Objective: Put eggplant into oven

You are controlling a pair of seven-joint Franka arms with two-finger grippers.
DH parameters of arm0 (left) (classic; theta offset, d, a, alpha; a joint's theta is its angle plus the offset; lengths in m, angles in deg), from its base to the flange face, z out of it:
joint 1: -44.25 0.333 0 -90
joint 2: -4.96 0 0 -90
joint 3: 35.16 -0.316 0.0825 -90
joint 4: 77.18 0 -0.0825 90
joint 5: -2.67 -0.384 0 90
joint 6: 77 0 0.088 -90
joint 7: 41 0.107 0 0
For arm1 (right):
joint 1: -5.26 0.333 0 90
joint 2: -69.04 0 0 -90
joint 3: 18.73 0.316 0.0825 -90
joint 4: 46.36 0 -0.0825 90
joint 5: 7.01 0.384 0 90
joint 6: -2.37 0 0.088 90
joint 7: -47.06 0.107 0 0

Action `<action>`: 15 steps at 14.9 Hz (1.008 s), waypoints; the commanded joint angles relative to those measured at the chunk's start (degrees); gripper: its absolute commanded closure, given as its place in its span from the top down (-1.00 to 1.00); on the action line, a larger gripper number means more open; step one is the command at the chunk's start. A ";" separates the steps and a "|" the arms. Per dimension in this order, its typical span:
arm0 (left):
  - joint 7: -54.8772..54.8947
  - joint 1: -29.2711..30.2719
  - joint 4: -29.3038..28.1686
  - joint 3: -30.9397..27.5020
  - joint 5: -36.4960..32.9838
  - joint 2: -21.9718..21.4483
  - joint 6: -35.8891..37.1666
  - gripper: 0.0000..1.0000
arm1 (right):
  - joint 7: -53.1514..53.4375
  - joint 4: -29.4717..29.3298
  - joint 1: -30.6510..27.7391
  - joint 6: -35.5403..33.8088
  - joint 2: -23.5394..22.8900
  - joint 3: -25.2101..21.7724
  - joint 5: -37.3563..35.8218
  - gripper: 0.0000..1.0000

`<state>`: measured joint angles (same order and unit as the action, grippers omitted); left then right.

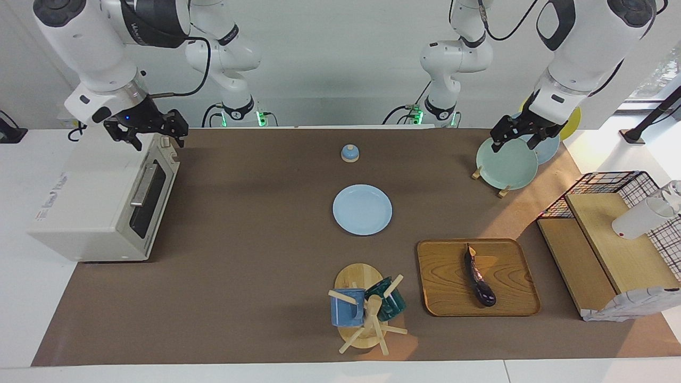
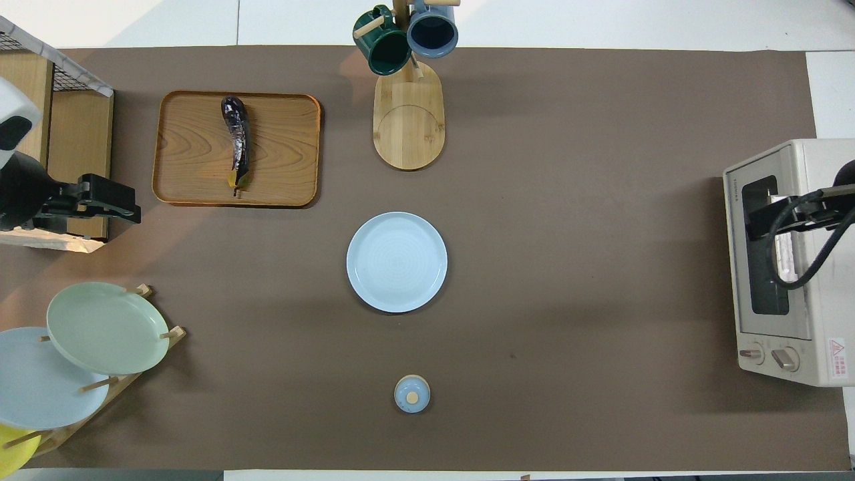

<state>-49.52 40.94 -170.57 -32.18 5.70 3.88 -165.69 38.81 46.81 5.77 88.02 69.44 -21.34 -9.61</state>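
Hanging above the top edge of the oven [image 1: 101, 205], the right gripper [image 1: 146, 130] points down over the corner nearest the robots; its fingers stand wide apart, and nothing shows between them. The left gripper [image 1: 524, 133] hovers beside the rack of upright plates [image 1: 505, 162] at the left arm's end of the surface [image 1: 239, 266]; its fingers are also wide apart, and they carry nothing.

The eggplant [image 1: 479, 276] lies well apart from both grippers, flat on a wooden tray [image 1: 452, 298] toward the left arm's end and farther from the robots than the plate rack. Its thin stem end points toward the robots, its thick end away. The oven sits at the right arm's end, its dark glass door shut with the silver handle facing the middle of the surface.

Both arms bend down steeply from their bases, wrists angled toward the outer ends of the surface. Between them a pale blue plate [image 1: 362, 209] rests at the middle, a small blue lid [image 1: 349, 153] nearer the robots, and a mug tree [image 1: 367, 308] with two mugs farther away, beside the tray.
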 commanded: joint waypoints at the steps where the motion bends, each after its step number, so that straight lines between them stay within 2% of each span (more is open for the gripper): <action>1: 0.00 -0.38 -0.47 -0.17 -0.74 -0.68 -0.70 1.00 | 0.60 0.08 -0.60 -0.57 0.48 0.24 1.73 1.00; 7: -0.09 -0.21 -1.00 -0.17 -0.74 -1.29 -0.88 1.00 | 0.60 0.08 -0.60 -0.57 0.57 0.24 1.73 1.00; 10: 0.35 -0.30 -1.70 -0.17 -0.74 -1.12 -5.43 1.00 | 0.60 0.08 -0.51 -0.57 0.48 0.24 1.73 1.00; 15: 0.70 -0.47 -0.91 -0.08 0.31 3.09 -9.39 1.00 | 0.60 0.08 -0.60 -0.57 0.57 0.24 1.73 1.00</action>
<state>-49.52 40.92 -171.01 -31.97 5.74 5.00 -172.16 38.81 46.81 5.77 88.02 69.44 -21.34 -9.61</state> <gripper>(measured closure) 0.000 0.000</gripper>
